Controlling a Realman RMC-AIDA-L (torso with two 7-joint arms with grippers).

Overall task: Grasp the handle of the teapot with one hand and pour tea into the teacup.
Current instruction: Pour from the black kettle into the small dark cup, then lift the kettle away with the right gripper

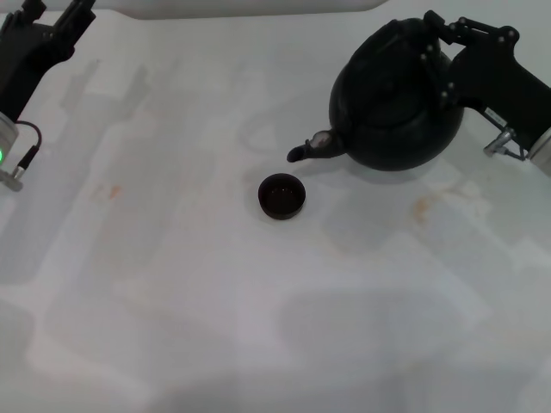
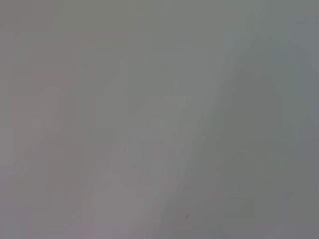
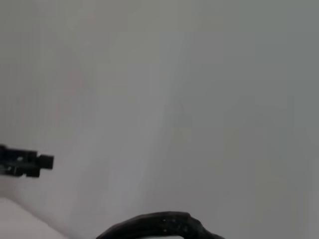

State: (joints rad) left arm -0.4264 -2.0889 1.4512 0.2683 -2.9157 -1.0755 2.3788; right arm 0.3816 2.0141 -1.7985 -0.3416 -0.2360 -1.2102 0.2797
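Looking down from the head view: the teapot (image 1: 396, 96) sits at the far right of the white table (image 1: 215, 327), its short spout (image 1: 312, 148) pointing toward the robot's left and ending just beyond the teacup (image 1: 281, 196), which stands apart from the pot, nearer the robot and close to the table's middle. The right gripper (image 1: 441, 34) is at the pot's far right shoulder, where the handle (image 1: 428, 39) rises; dark fingers against a dark pot hide whether they are closed around the hoop or merely beside it, so their state cannot be told. The left gripper (image 1: 52, 13) is parked at the far left corner, well apart from both vessels; its fingers are wide open.

Left wrist view: bare pale surface only; no task object appears.

Right wrist view: a black arched, ribbed edge (image 3: 159, 224), judged to be the handle, lies along the frame's border, close under the wrist. The other arm's gripper (image 3: 25, 163) shows small and far off.

Handling, as a judgement: the pot looks large, rigid and probably heavy, more so if filled, so it should be held at the crown of the hoop, whose ribbed wrap should resist slipping. The cup appears tiny and light, easily knocked over by the spout.
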